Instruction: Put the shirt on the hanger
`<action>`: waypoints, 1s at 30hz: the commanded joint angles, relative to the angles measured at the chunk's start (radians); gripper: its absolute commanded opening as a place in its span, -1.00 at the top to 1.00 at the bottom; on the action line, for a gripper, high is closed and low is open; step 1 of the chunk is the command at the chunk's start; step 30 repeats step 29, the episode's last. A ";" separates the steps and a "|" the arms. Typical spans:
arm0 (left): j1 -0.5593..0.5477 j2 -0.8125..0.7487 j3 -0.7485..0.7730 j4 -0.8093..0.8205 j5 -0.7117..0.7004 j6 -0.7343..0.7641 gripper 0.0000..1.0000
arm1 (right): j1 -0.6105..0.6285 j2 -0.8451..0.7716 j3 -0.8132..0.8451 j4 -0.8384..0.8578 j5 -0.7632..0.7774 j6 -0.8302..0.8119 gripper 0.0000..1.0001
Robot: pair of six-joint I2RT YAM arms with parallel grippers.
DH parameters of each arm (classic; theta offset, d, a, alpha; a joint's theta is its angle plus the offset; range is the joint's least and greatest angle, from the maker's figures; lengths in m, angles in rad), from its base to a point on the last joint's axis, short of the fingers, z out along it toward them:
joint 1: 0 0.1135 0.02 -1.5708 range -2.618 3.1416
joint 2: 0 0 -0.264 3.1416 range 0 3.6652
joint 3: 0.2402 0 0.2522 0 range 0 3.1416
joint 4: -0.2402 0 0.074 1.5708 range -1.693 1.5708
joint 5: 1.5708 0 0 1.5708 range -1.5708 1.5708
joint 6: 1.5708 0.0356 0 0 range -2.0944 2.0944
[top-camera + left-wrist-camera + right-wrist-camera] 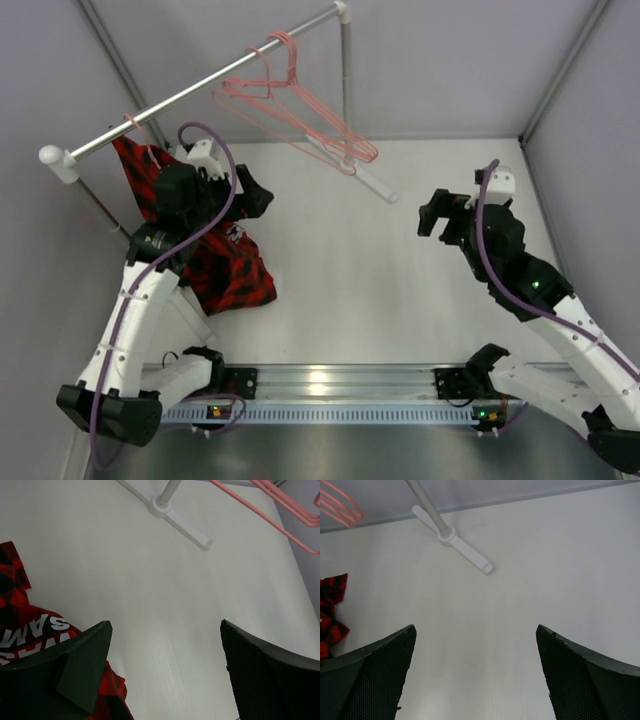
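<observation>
The red-and-black plaid shirt [228, 268] hangs at the left end of the rail [200, 87] below a pink hanger hook [134, 122], and its lower part rests on the table. My left arm hides much of it. Its white lettering shows in the left wrist view [35, 627], and its edge shows in the right wrist view [331, 614]. Three more pink hangers [300, 110] hang near the rail's right end. My left gripper [256, 196] is open and empty just right of the shirt [165, 623]. My right gripper [433, 215] is open and empty over bare table [475, 627].
The rack's right post stands on a white foot [375, 182] at the back middle, which also shows in both wrist views [165, 506] [452, 536]. Grey walls close in the back and sides. A metal mounting rail [330, 385] runs along the near edge.
</observation>
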 commanded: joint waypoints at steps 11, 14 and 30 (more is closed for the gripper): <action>0.004 -0.099 -0.106 0.093 0.013 0.130 -0.83 | 0.006 0.085 -0.008 0.054 0.206 -0.022 -0.99; 0.004 -0.117 -0.113 0.096 -0.015 0.147 -0.84 | 0.007 0.079 -0.011 0.112 0.217 -0.035 -0.99; 0.004 -0.151 -0.132 0.141 -0.023 0.107 -0.90 | 0.006 0.063 0.007 0.144 0.219 -0.092 -0.99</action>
